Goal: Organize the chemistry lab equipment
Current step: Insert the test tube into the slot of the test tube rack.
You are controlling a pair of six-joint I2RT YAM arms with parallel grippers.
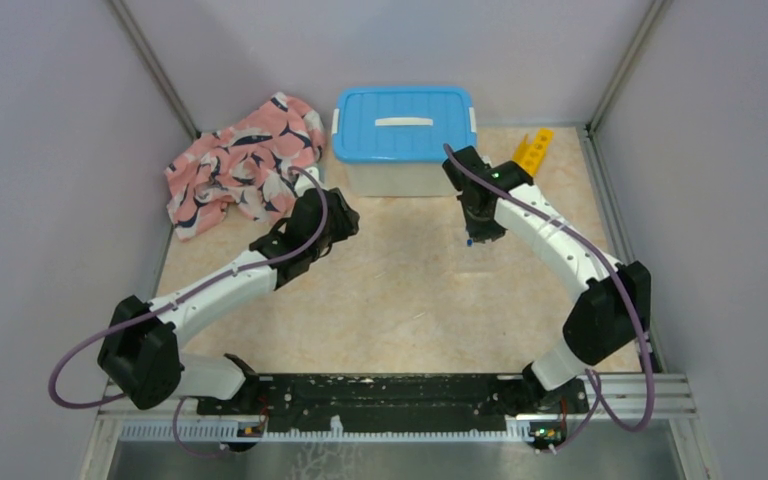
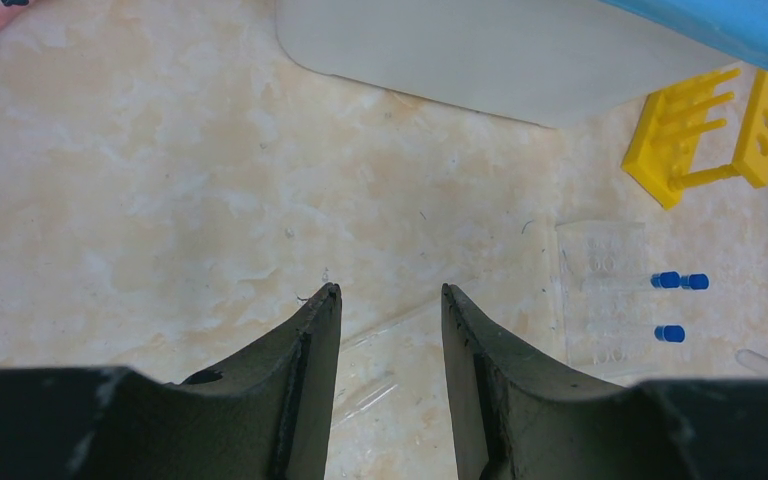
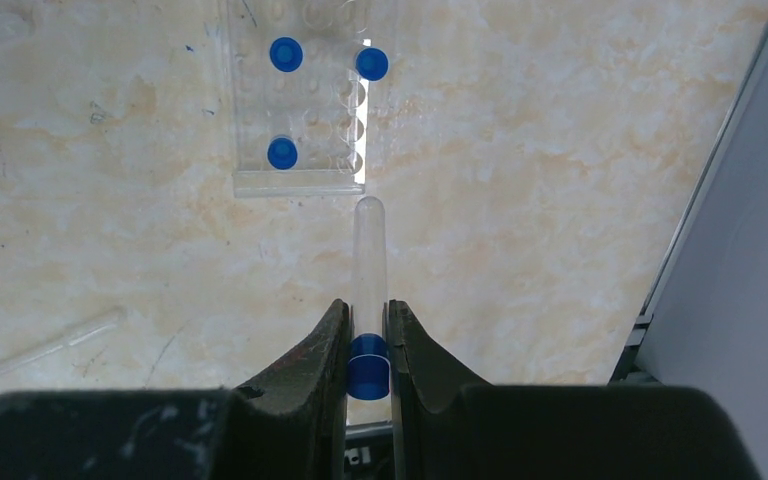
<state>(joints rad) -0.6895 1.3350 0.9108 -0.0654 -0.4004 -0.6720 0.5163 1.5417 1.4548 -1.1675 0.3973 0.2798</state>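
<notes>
My right gripper (image 3: 367, 306) is shut on a thin clear tube (image 3: 370, 250), gripping it by its blue cap, with the rounded end pointing away. It hangs above the table (image 1: 475, 240), just short of a clear holed rack (image 3: 300, 110). That rack holds three blue-capped tubes and also shows in the left wrist view (image 2: 605, 290). My left gripper (image 2: 388, 292) is open and empty, well above the table (image 1: 338, 215); a loose clear tube (image 2: 395, 322) lies beneath it. The yellow holed rack (image 1: 533, 152) lies at the back right (image 2: 710, 130). Tongs and ball are out of view.
A white bin with a blue lid (image 1: 405, 125) stands at the back centre. The pink whale-patterned cloth (image 1: 240, 165) lies at the back left. Another clear tube (image 3: 50, 345) lies on the table left of the right gripper. Walls close in the sides.
</notes>
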